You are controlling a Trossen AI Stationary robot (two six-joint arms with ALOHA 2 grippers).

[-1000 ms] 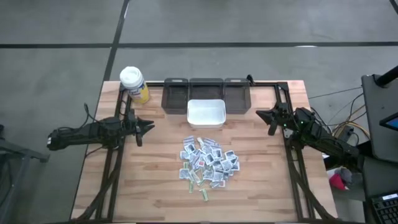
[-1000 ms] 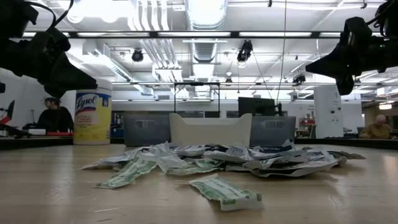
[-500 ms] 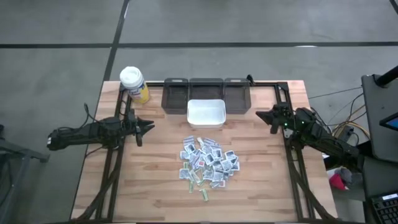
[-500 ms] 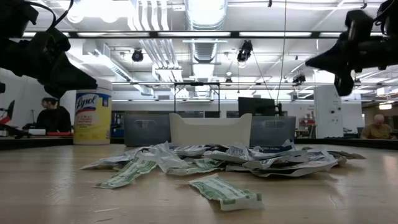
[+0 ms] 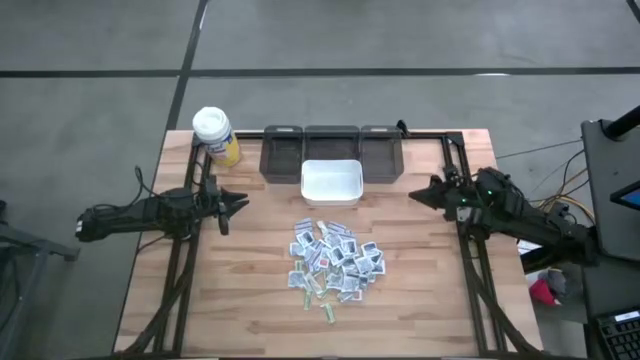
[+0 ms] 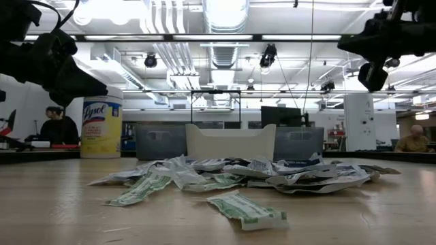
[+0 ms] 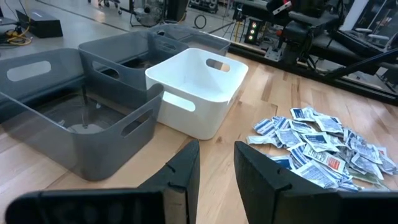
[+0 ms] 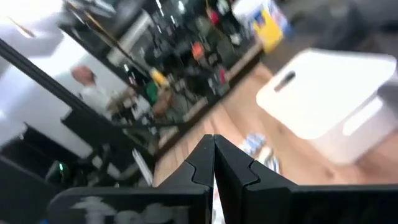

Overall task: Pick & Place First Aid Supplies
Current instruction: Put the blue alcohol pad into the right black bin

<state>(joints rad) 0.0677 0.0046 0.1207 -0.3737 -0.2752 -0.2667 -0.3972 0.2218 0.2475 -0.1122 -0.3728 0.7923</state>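
Right gripper (image 5: 418,194) closed empty; left gripper (image 5: 241,203) parted, empty.

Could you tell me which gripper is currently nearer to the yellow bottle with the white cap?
The left gripper. It hovers just in front of the yellow bottle at the table's left edge, while the right gripper hangs across the table beyond the white bin.

We see right gripper (image 5: 418,195) changed: in high view arm now stretched flatter, fingertips pointing toward white bin (image 5: 331,181), tip slightly nearer table middle than before. In low view right gripper (image 6: 349,43) risen, now up at picture's top corner, fingers level instead of angled down. Jaws pressed together as before.
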